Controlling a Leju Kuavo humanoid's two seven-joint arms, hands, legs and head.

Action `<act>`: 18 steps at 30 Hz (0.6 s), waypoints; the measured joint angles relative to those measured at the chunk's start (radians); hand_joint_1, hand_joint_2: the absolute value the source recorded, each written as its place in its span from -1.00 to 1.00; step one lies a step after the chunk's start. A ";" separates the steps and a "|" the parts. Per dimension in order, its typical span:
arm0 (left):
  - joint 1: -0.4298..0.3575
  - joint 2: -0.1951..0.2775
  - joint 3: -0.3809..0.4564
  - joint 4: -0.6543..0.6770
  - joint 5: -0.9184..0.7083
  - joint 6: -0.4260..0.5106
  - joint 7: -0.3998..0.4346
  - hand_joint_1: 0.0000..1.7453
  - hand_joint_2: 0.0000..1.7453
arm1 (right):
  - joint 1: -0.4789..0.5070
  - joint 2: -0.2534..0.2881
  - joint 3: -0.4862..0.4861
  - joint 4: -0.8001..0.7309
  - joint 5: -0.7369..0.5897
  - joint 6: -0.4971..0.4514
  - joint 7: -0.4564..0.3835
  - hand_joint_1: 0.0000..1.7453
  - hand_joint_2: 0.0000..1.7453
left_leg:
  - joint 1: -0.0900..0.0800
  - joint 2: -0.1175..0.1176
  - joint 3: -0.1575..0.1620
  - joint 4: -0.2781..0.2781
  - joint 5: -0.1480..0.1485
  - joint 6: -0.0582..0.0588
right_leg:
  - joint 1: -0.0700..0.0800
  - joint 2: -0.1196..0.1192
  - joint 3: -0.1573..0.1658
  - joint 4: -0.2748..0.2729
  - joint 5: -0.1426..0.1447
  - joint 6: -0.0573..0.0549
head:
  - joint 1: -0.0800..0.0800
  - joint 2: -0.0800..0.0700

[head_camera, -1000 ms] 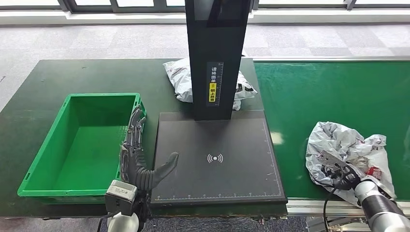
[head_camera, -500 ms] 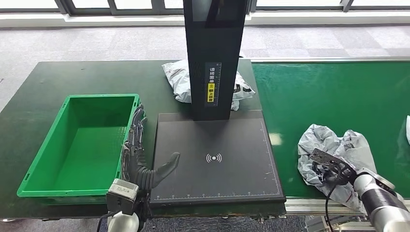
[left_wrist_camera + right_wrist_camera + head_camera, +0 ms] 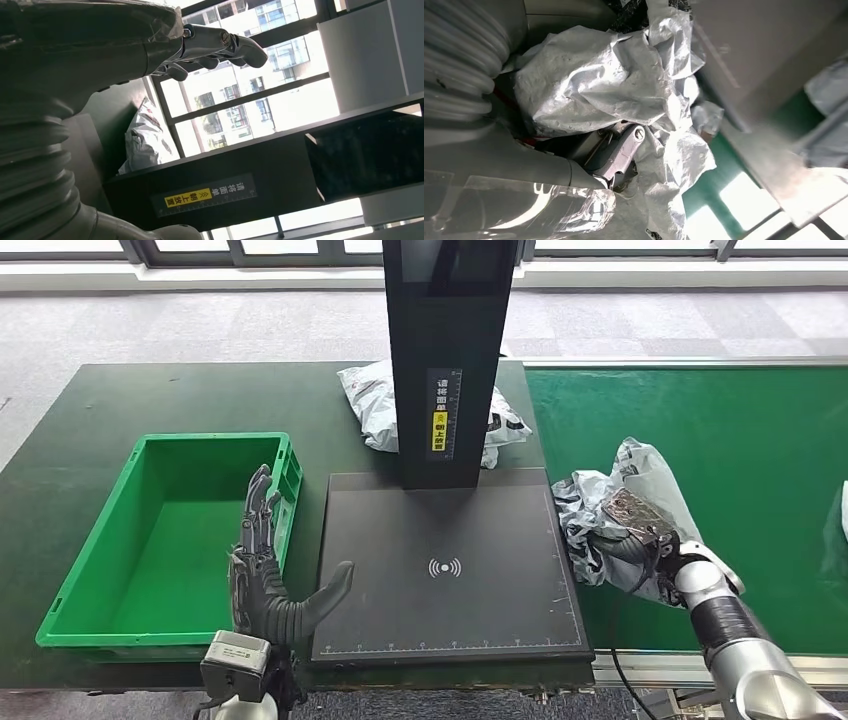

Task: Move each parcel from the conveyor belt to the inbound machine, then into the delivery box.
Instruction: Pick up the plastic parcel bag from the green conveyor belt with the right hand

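My right hand grips a crumpled silver-grey parcel and holds it lifted over the seam between the green conveyor belt and the black inbound machine's scan plate. In the right wrist view the fingers are buried in the parcel's plastic. My left hand stands open, fingers upright, between the green delivery box and the plate's left edge; it holds nothing. A second grey parcel lies behind the machine's black column.
The delivery box stands on the dark green table left of the machine. Another pale parcel edge shows at the belt's far right. The column rises from the back of the plate. The belt's metal rail runs along its near edge.
My right hand has carried the parcel up and to the left, from the near belt edge to the plate's right edge. My left hand has shifted slightly left.
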 joint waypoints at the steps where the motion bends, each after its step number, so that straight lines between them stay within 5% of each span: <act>1: 0.001 0.000 0.001 -0.001 0.000 0.001 -0.001 -1.00 1.00 | 0.001 0.004 0.004 -0.019 -0.008 -0.002 0.000 1.00 1.00 | 0.000 0.000 0.000 0.000 0.000 0.000 | 0.000 0.000 0.000 0.000 0.000 0.000 | 0.000 0.000; 10: 0.011 0.000 0.011 -0.005 -0.001 0.009 -0.006 -1.00 1.00 | 0.016 0.021 0.026 -0.103 -0.054 -0.028 -0.008 1.00 1.00 | -0.001 -0.001 -0.001 0.000 0.000 0.000 | 0.000 -0.001 0.000 0.000 0.000 0.000 | 0.000 0.000; 18: 0.024 -0.003 0.012 -0.008 -0.010 0.046 -0.024 -1.00 1.00 | 0.117 0.073 0.051 -0.421 -0.253 -0.220 0.015 1.00 1.00 | 0.000 -0.002 -0.002 0.000 0.000 0.000 | 0.000 -0.002 -0.002 0.000 -0.001 -0.001 | 0.000 0.000</act>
